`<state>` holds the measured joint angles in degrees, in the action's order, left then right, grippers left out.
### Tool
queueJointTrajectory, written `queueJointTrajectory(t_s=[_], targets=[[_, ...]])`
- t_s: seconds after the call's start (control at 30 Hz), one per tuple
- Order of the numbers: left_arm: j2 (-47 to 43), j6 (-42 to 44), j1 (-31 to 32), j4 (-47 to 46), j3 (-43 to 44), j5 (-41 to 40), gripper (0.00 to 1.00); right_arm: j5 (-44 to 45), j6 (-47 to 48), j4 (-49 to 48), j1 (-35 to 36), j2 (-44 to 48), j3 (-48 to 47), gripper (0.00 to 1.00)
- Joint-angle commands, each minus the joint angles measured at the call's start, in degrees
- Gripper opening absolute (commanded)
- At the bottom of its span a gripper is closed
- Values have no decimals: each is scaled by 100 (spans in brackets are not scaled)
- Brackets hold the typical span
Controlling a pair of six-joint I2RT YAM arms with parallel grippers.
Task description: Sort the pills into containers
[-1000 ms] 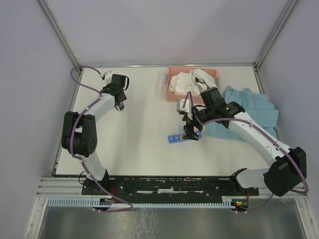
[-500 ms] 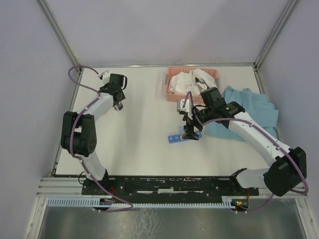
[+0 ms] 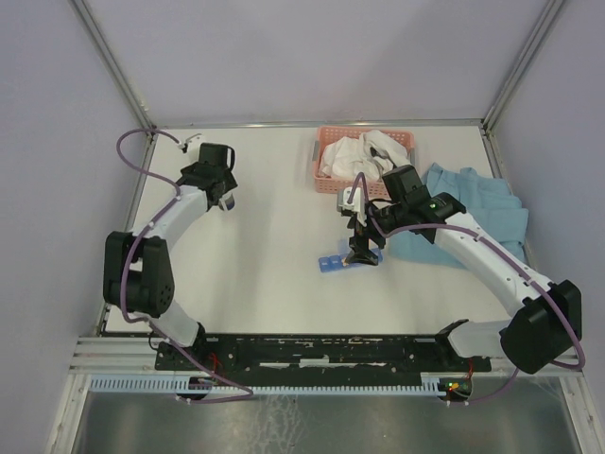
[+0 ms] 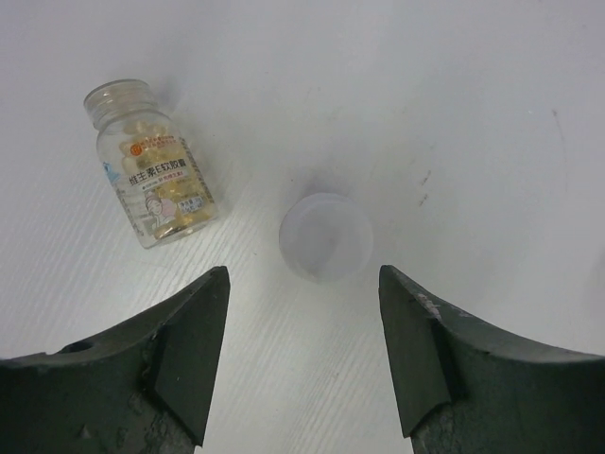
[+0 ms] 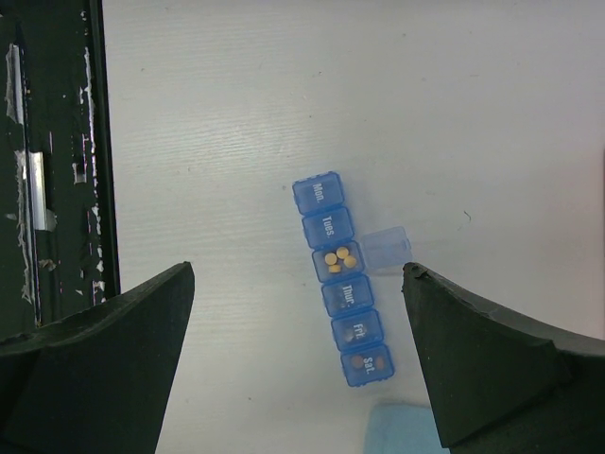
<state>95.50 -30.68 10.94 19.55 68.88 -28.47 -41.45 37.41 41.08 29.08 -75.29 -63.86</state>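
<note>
White table (image 3: 274,236) | pink basket (image 3: 318,156) beyond pill organiser (image 5: 342,278) | teal cloth (image 3: 482,213) beside

Blue pill organiser (image 5: 342,279), one lid (image 5: 386,250) open (yellow pills (image 5: 338,257))

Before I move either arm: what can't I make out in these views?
Top view: pill organiser partly hidden behind the right arm's fingers.
Right wrist: contents of the shut compartments, veiled by blue lids.
Left wrist: pill count in the bottle, covered by its label; which way up the cap lies.
</note>
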Motion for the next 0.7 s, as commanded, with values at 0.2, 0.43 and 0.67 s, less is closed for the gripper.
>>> queueJointTrajectory(t_s=[0.2, 0.43, 0.67], targets=[[-2520, -64, -6, -1538, -1855, 1989, 73, -158, -116, -320, -116, 179, 81, 100], [-4135, 114, 47, -3142, -3353, 4039, 80, -303, -308, -589, -267, 228, 179, 100], [-4930, -339, 60, -5663, -4744, 5260, 91, -328, -594, -917, -284, 549, 247, 100]])
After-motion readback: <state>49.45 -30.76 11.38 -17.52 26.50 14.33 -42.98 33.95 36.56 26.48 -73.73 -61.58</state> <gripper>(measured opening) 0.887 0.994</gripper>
